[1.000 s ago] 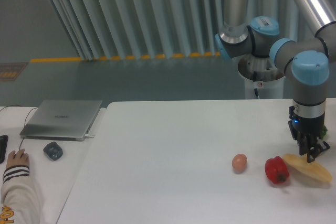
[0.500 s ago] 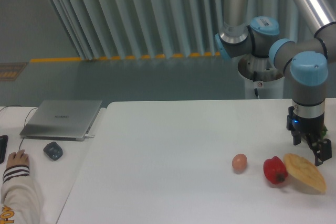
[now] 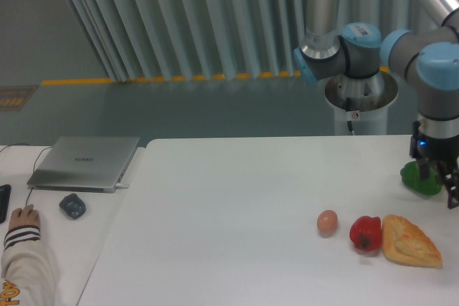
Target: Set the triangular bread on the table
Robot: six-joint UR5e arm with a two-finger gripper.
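The triangular bread (image 3: 409, 241), a flat golden-tan wedge, lies on the white table (image 3: 237, 206) at the front right, touching the red pepper (image 3: 366, 233) on its left. My gripper (image 3: 442, 185) hangs above and to the right of the bread, clear of it, near the table's right edge. Its fingers (image 3: 453, 195) are spread and hold nothing.
A small tan egg (image 3: 327, 222) sits left of the red pepper. A green object (image 3: 419, 179) lies just behind the gripper. On the adjoining desk at left are a grey laptop (image 3: 86, 162), a dark mouse (image 3: 72, 206) and a person's hand (image 3: 23, 217).
The gripper let go of the bread, then rose and moved right. The bread dropped flat onto the table and the red pepper shifted slightly left. The green object came into view.
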